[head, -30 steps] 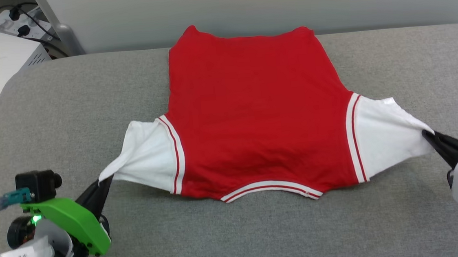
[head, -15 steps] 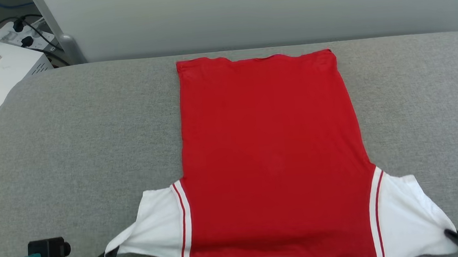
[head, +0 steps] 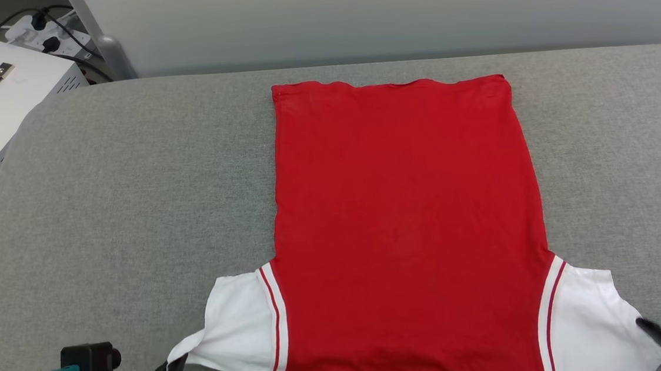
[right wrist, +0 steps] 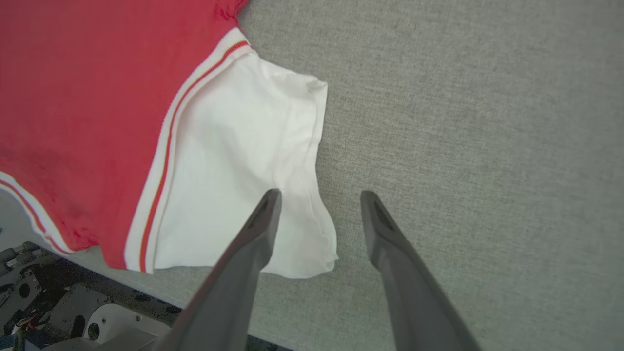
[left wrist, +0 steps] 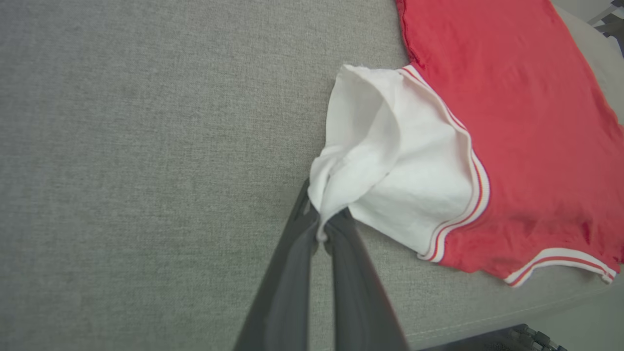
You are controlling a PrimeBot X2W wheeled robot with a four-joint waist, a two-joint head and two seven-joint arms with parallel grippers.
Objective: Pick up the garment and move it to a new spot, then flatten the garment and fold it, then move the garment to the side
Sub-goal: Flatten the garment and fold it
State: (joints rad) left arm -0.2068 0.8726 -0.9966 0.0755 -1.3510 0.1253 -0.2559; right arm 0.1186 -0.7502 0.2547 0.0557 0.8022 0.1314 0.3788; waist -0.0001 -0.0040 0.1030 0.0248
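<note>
One garment (head: pixel 409 214), red with white sleeves, spread flat on grey tabletop (head: pixel 131 195). Left end effector (left wrist: pixel 321 229): pinching one sleeve's edge. Right end effector (right wrist: pixel 320 194): fingers spread over the other sleeve's edge.

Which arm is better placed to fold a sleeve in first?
Probably left: its fingers are shut on the left sleeve, ready to carry it over the shirt; the right fingers stand open, holding nothing.

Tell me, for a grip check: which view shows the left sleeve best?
Left wrist view: left sleeve large, tip pinched in the left pincer. Head view shows it small; right wrist view has the right sleeve.
</note>
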